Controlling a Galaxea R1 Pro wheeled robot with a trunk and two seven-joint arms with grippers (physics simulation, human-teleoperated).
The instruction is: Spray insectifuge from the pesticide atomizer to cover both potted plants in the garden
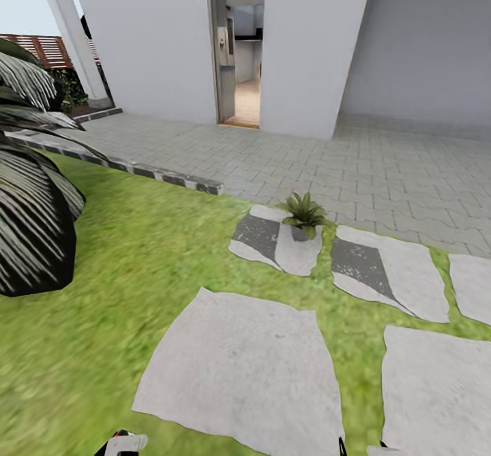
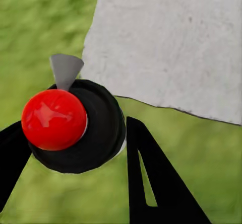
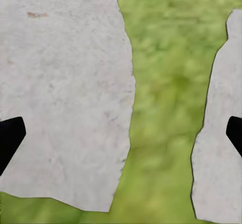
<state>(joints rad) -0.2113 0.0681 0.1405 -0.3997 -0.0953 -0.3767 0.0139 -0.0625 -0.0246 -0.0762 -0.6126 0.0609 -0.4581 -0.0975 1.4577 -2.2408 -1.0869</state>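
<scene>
Lawn [image 1: 136, 251] and stepping stones [image 1: 245, 367] lie ahead. Your left claw [image 2: 75, 133] grips the pesticide atomizer [image 2: 75, 126]; right claw [image 3: 121, 133] gapes empty. Potted plant [image 1: 303, 215] well ahead, apparently unsprayed.

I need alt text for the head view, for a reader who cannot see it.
A small potted plant stands on a grey stepping stone in a green lawn, with more stones nearer. Beyond are grey paving, white walls and an open doorway; dark striped leaves are at left.
</scene>
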